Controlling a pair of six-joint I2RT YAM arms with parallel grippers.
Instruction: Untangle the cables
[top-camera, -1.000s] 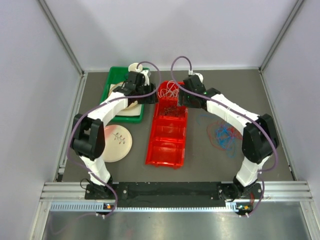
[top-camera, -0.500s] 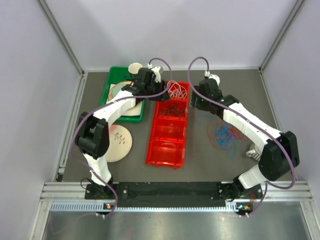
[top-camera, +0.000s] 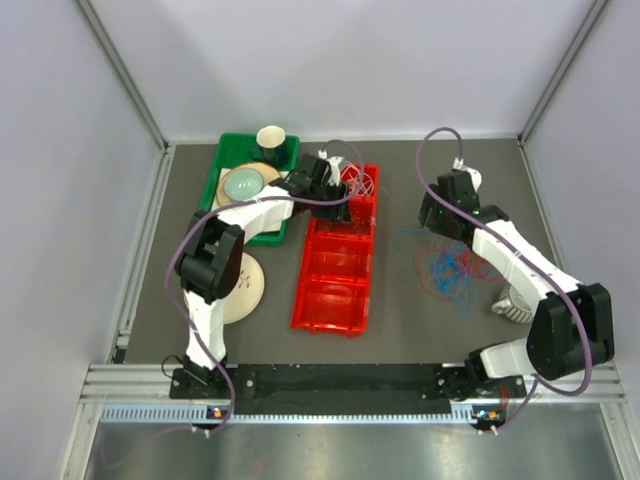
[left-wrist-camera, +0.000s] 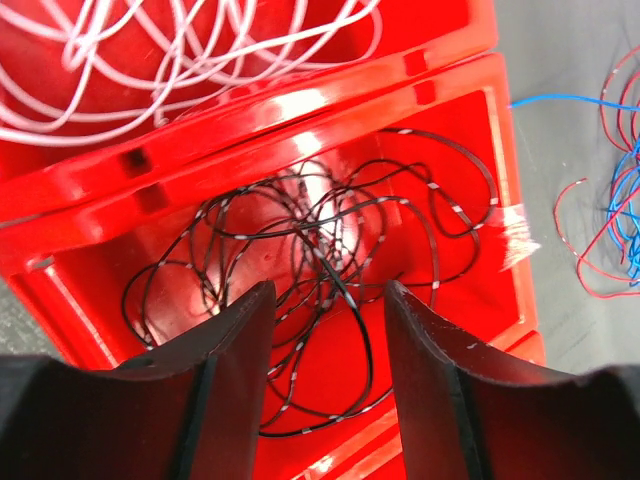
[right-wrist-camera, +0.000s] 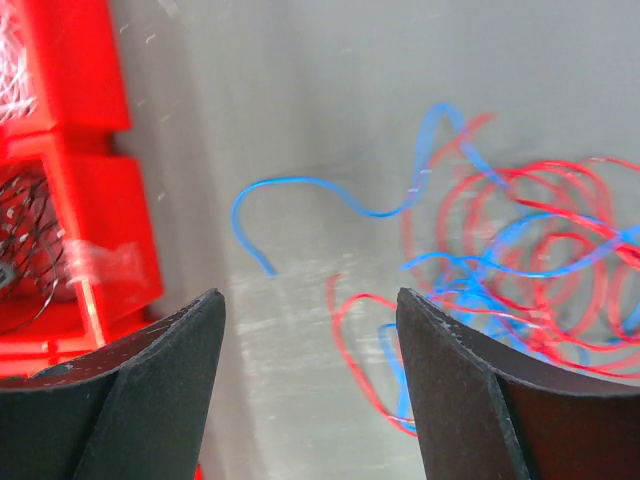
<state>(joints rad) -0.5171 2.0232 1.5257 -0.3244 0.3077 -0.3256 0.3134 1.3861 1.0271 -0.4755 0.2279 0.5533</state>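
Note:
A red divided bin (top-camera: 335, 290) lies mid-table. Its far compartment holds white wires (top-camera: 357, 180) (left-wrist-camera: 180, 60); the compartment in front of it holds black wires (top-camera: 340, 222) (left-wrist-camera: 320, 250). A tangle of red and blue wires (top-camera: 450, 268) (right-wrist-camera: 530, 260) lies on the table to the right of the bin. My left gripper (top-camera: 335, 197) (left-wrist-camera: 328, 300) is open and empty, above the black wires. My right gripper (top-camera: 440, 222) (right-wrist-camera: 312, 300) is open and empty, above the table at the left edge of the red and blue tangle.
A green tray (top-camera: 222, 170) with a plate, a bowl and a cup (top-camera: 272, 138) stands at the back left. A pale plate (top-camera: 245, 285) lies left of the bin. A white object (top-camera: 512, 300) lies near the right arm. Walls enclose the table.
Both arms swung right. My left gripper moved from the green tray to over the bin's far compartments. My right gripper left the bin and moved over the red and blue tangle.

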